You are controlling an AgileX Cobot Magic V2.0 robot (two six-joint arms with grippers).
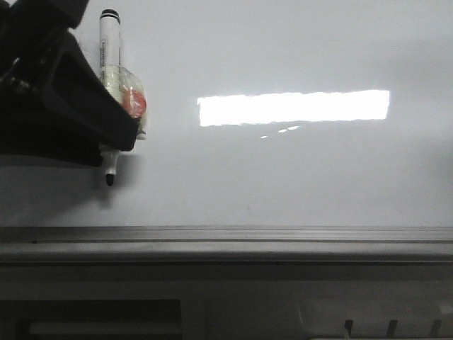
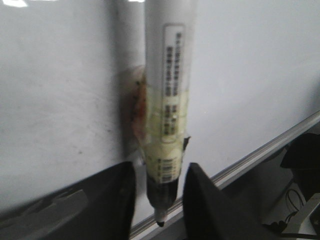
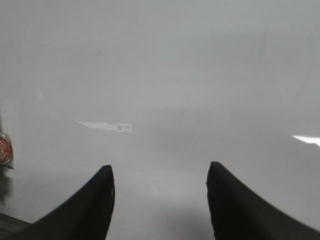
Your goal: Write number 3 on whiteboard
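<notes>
The whiteboard (image 1: 283,177) is a glossy pale grey board that fills the front view. No number 3 is in view on it. A white marker (image 1: 110,49) with a black tip lies near the board's left side, its middle wrapped in yellowish tape with a red patch. My left gripper (image 1: 117,145) is open around the marker's lower barrel. In the left wrist view the marker (image 2: 170,90) runs between the two black fingers of the left gripper (image 2: 160,167), with a gap on each side. My right gripper (image 3: 160,170) is open over bare board (image 3: 175,60), holding nothing.
A grey metal edge rail (image 1: 226,237) runs along the board's near side, close to the marker's tip (image 1: 110,180). A bright glare patch (image 1: 294,108) sits mid-board. A small faint smudge (image 3: 107,126) marks the board ahead of the right gripper.
</notes>
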